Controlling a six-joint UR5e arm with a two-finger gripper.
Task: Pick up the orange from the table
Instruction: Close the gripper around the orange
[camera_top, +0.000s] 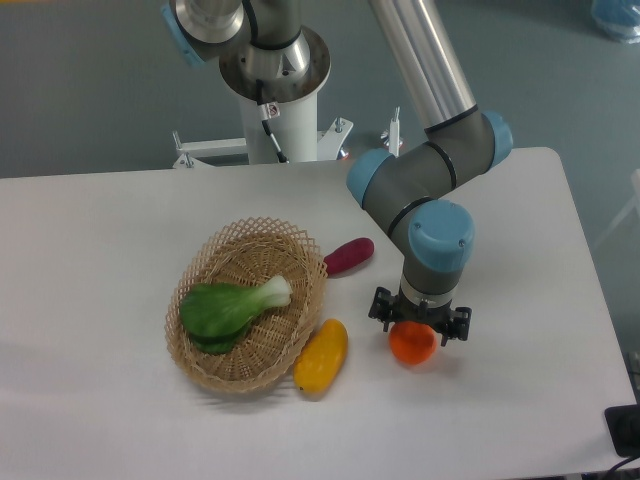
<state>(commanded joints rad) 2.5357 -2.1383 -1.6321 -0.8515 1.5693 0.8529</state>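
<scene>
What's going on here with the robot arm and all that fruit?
The arm has its tool lowered right over the small round orange fruit on the white table; it isn't gripped yet. Nearby lie a yellow mango-like fruit, a purple oblong vegetable and a wicker basket holding a leafy green.

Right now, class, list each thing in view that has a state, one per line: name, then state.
orange: on the table, directly under the gripper
gripper: down over the orange, open
basket: upright, holding the bok choy
mango: lying beside the basket
purple vegetable: lying on the table
</scene>
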